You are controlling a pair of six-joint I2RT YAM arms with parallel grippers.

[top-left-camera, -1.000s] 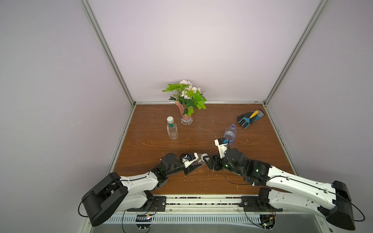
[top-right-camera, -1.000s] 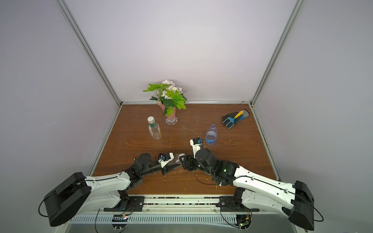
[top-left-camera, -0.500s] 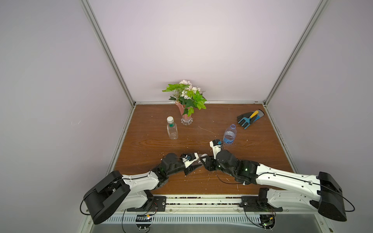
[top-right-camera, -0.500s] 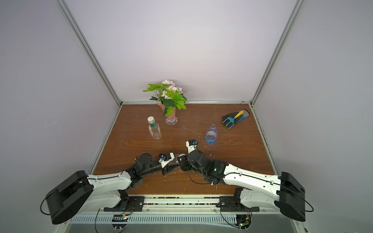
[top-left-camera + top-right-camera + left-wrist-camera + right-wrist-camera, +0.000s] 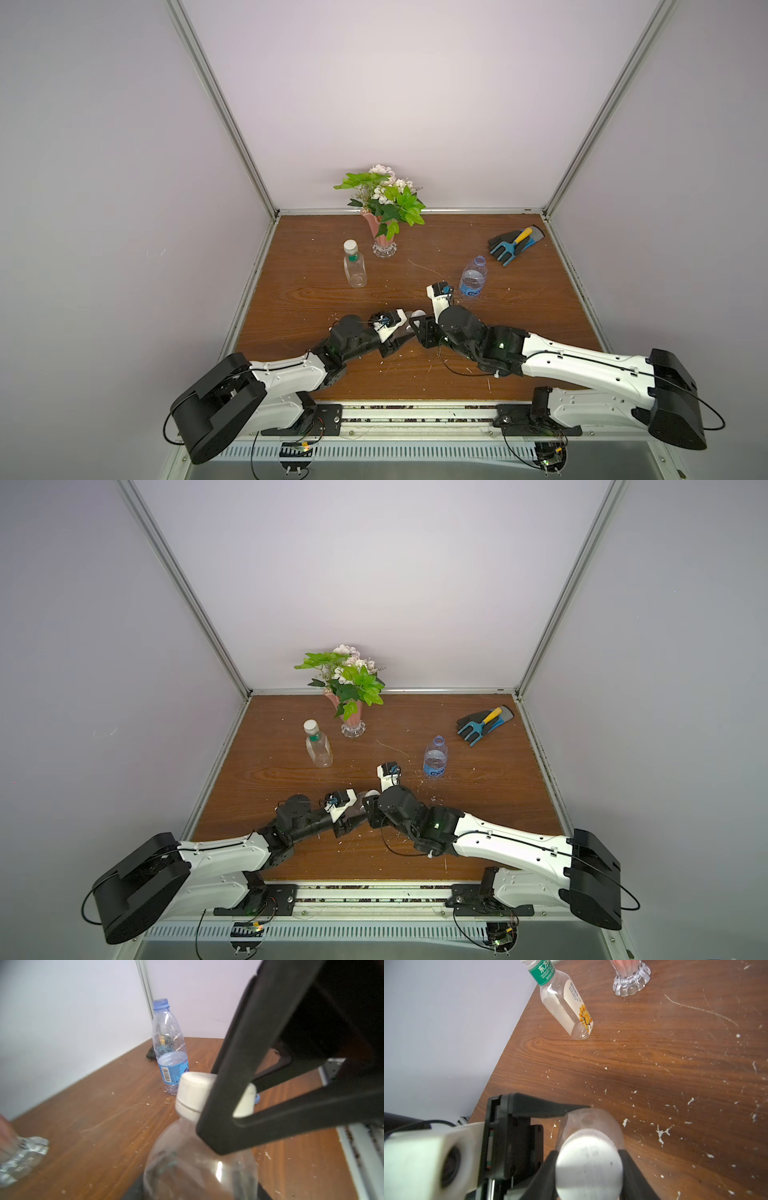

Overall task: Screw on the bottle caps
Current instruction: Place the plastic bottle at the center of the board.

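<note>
Right tool (image 5: 588, 1159): clamped on white cap (image 5: 195, 1088), which sits on the neck of clear bottle (image 5: 197, 1159) | Left tool (image 5: 402, 337): jaws either side of that bottle's body, grip cannot be told | Location: middle of worktop (image 5: 540, 324), near front edge | Further back, upright: square bottle (image 5: 354, 270), blue-labelled bottle (image 5: 473, 278)

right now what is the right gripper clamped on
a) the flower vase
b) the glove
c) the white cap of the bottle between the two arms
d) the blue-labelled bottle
c: in the right wrist view the right gripper has its jaws tight against both sides of the white cap, which sits on the neck of the clear bottle.
</note>
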